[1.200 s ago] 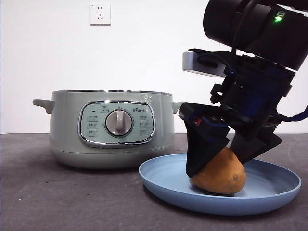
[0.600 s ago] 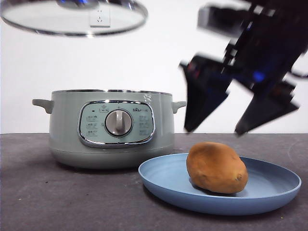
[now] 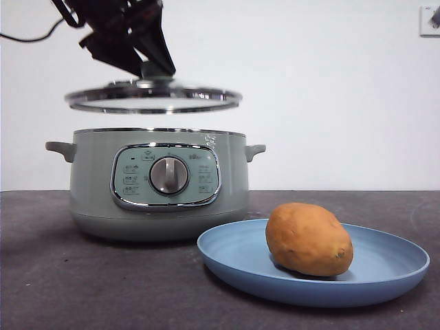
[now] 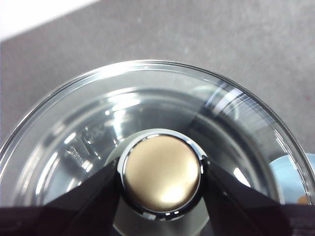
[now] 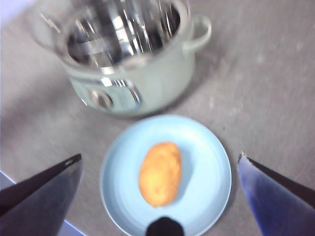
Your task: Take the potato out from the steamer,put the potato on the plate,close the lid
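Left end effector [image 3: 152, 65] is gripping the lid [image 3: 153, 97] by its knob [image 4: 161, 175], jaws clamped on either side of the knob, w/ the glass dome spreading out below them. Lid is hanging level in the air, directly above the steamer [image 3: 157, 182] and not touching it; a clear gap is showing between lid rim and pot rim in front view. Steamer is standing open on the tabletop [image 3: 82, 282], dial and control panel facing the front cam; shiny metal interior is showing in the right wrist view [image 5: 123, 29], though blurred.

Potato [image 3: 309, 238] is lying on its side on the plate [image 3: 385, 275], roughly mid-plate, long axis running toward the steamer per the right wrist view [image 5: 160, 173]. Plate [image 5: 206, 162] is sitting on the tabletop just beside the steamer, in front of it and off to one side; touching or not, can't tell.

Right end effector [image 5: 160, 167] is hovering high above the plate, well apart from the potato, jaws spread wide and holding nothing; potato is showing between the two jaw tips from above. That arm is out of the front view.

Tabletop is dark grey, matte, slightly mottled. Behind it a plain white wall, w/ a white wall fitting [image 3: 430, 20] at the top corner of the front view, cropped. A black cable [image 3: 34, 36] is trailing from the left arm toward the picture edge.
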Robot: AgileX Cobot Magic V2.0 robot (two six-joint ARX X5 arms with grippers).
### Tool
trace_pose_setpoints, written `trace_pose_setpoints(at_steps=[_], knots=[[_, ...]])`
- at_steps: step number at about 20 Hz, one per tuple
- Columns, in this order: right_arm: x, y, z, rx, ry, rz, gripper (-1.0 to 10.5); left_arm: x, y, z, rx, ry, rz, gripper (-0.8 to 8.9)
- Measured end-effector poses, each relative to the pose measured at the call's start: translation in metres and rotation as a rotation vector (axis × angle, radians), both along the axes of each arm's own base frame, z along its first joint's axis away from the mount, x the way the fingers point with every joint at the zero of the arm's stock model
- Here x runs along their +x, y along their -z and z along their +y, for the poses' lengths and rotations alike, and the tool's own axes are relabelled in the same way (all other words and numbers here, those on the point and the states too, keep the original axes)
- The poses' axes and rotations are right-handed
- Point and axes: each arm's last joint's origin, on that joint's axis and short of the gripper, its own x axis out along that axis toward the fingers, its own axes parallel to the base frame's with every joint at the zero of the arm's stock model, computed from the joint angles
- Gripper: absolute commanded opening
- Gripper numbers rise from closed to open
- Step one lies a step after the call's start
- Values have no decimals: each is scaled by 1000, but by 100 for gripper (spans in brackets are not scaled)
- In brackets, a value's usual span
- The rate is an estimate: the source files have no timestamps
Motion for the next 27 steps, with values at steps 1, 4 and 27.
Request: trace_pose_setpoints(at_steps=[1,4,27], knots=[[-4,-4,-4,11,13,-17,599,3,5,-1,6,-3,9,-9],[-10,-12,-10,32,19,-40,599,10,14,-4,22,-18,18,-9],[-10,-13,-9,35,20,-44,599,20,31,-15,52,-22,39,-9]])
